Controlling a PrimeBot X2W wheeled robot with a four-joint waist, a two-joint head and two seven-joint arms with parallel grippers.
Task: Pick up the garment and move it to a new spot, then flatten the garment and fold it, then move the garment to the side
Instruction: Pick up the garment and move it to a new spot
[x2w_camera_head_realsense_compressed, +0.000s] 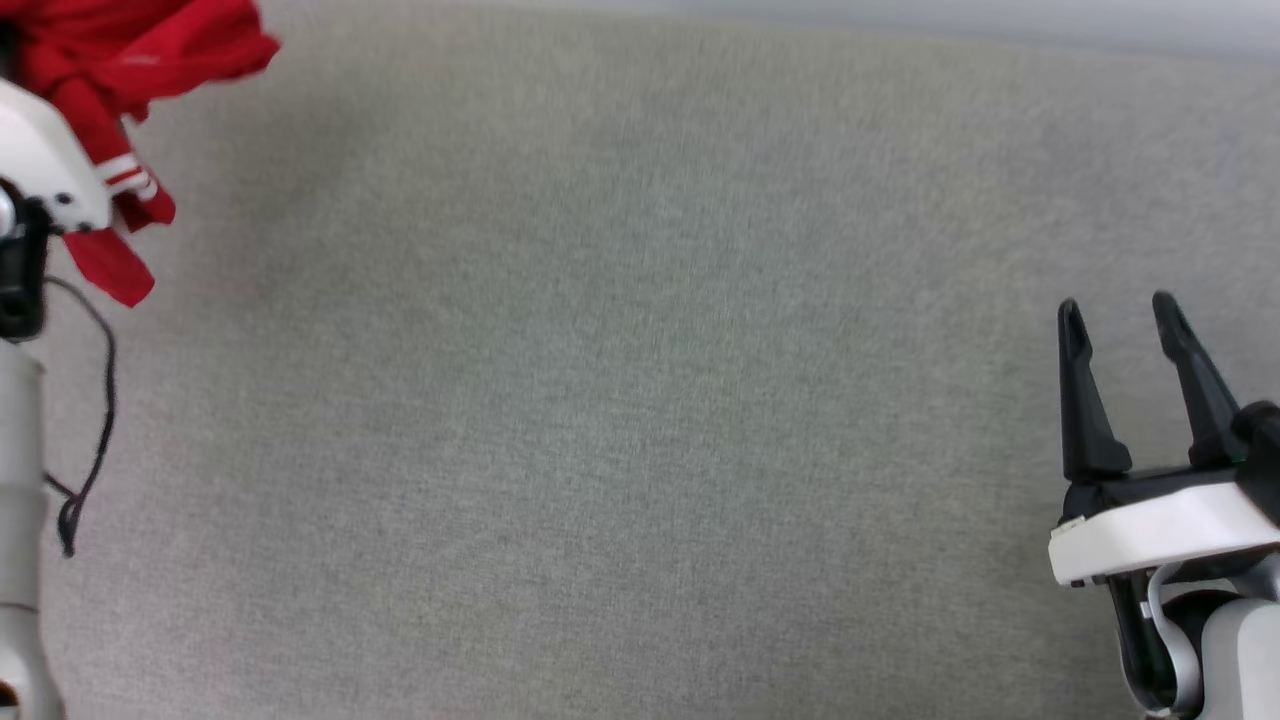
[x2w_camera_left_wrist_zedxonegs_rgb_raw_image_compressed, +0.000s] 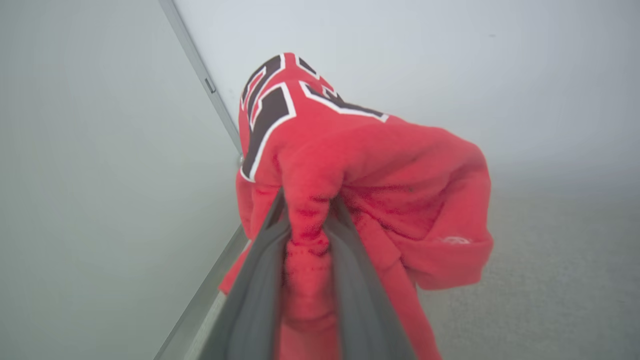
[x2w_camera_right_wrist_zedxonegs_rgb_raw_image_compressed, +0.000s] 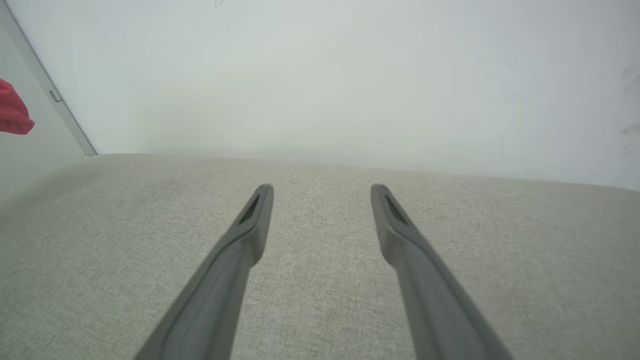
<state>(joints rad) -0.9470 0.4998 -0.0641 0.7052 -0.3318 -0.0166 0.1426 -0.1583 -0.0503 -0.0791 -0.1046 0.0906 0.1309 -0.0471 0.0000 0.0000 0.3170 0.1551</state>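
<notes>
The garment (x2w_camera_left_wrist_zedxonegs_rgb_raw_image_compressed: 380, 165), a red shirt with black white-outlined lettering, hangs bunched in the left wrist view. My left gripper (x2w_camera_left_wrist_zedxonegs_rgb_raw_image_compressed: 307, 207) is shut on a fold of it, red cloth pinched between the two grey fingers (x2w_camera_left_wrist_zedxonegs_rgb_raw_image_compressed: 260, 280). In the head view the garment (x2w_camera_head_realsense_compressed: 120, 60) hangs at the top left corner above the grey surface, its striped trim showing beside my white left forearm (x2w_camera_head_realsense_compressed: 45, 160). My right gripper (x2w_camera_head_realsense_compressed: 1118, 315) stands open at the lower right with nothing between its fingers. The right wrist view shows the same open right gripper (x2w_camera_right_wrist_zedxonegs_rgb_raw_image_compressed: 321, 192) and a red scrap of the garment (x2w_camera_right_wrist_zedxonegs_rgb_raw_image_compressed: 12, 110) at the left edge.
A wide grey fabric surface (x2w_camera_head_realsense_compressed: 640, 400) spreads below both arms. A pale wall (x2w_camera_right_wrist_zedxonegs_rgb_raw_image_compressed: 325, 75) rises behind its far edge, with a metal strip (x2w_camera_left_wrist_zedxonegs_rgb_raw_image_compressed: 200, 75) running along a corner at the left. A black cable (x2w_camera_head_realsense_compressed: 95, 400) hangs from my left arm.
</notes>
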